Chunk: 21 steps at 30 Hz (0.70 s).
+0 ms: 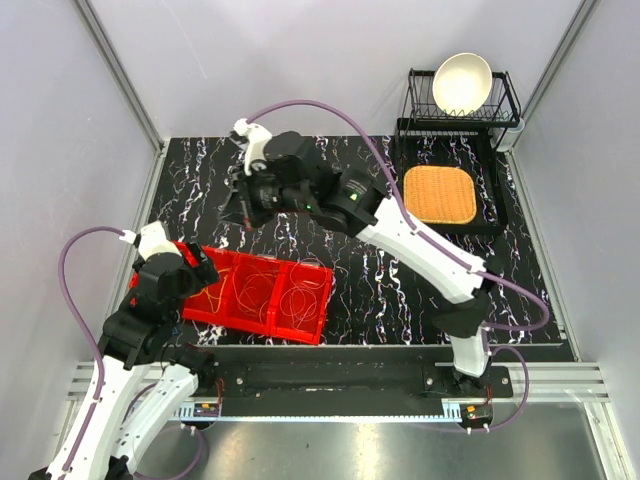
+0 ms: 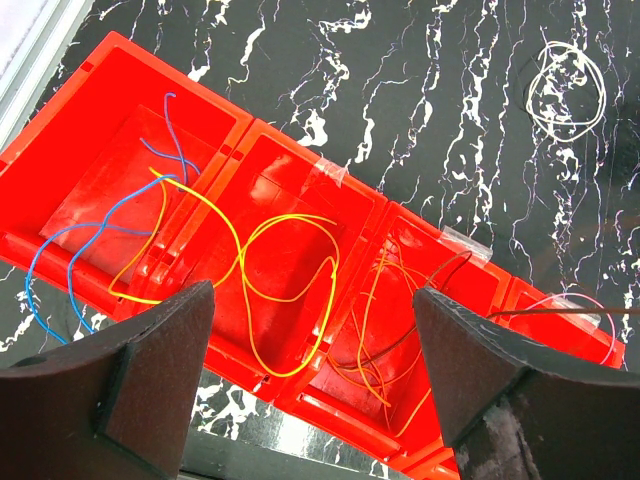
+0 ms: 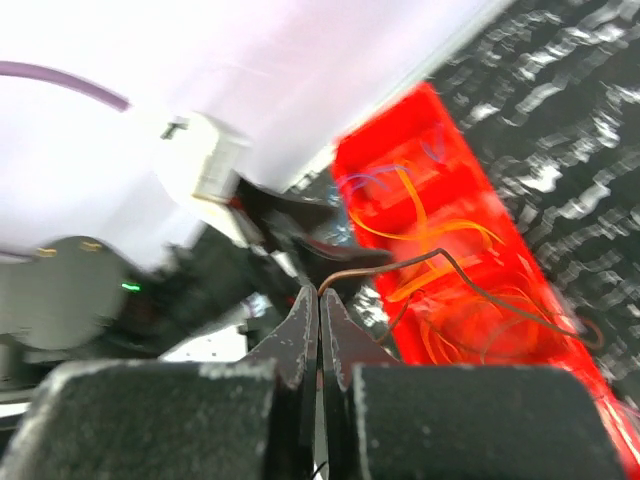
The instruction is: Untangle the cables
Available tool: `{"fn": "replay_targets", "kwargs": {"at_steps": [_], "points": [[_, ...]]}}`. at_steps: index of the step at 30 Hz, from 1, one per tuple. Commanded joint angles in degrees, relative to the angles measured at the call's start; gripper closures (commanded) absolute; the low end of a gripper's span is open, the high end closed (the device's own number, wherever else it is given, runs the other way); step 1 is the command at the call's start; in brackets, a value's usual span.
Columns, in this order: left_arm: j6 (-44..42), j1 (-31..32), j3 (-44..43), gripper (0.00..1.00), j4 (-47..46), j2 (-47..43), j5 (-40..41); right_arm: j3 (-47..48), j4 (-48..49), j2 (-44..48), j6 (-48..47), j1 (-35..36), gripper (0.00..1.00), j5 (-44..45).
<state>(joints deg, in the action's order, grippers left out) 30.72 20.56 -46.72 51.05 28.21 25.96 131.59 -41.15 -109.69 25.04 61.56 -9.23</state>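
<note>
Left tool point(image 2: 312, 345): jaws wide apart, empty, above the near edge of the red tray point(image 2: 290, 175). Tray contents: blue cable point(image 2: 90, 232) in the left bay, yellow cable point(image 2: 290, 218) looping across the left and middle bays, orange cables point(image 2: 375, 330) in the right bay, and a brown cable point(image 3: 440, 252) rising from that bay. Right tool point(image 3: 318, 300): closed on the brown cable, beyond the tray's far edge; a white loop point(image 2: 566, 88) lies on the table point(image 2: 450, 120) past the tray's far edge.
</note>
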Motion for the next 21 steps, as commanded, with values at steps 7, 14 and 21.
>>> {"fn": "replay_targets", "kwargs": {"at_steps": [7, 14, 21], "points": [[-0.1, -0.3, -0.9, 0.16, -2.0, -0.9, 0.4, 11.9, -3.2, -7.7, -0.3, 1.5, 1.00, -5.5], [0.0, -0.3, -0.8, 0.16, -1.9, -2.2, 1.0, 2.2, 2.7, -7.6, 2.2, 1.5, 1.00, -9.1], [0.1, -0.3, -0.8, 0.16, -1.9, -1.9, 0.9, -12.6, 10.4, -4.4, 3.4, 1.5, 1.00, -10.2]]}}
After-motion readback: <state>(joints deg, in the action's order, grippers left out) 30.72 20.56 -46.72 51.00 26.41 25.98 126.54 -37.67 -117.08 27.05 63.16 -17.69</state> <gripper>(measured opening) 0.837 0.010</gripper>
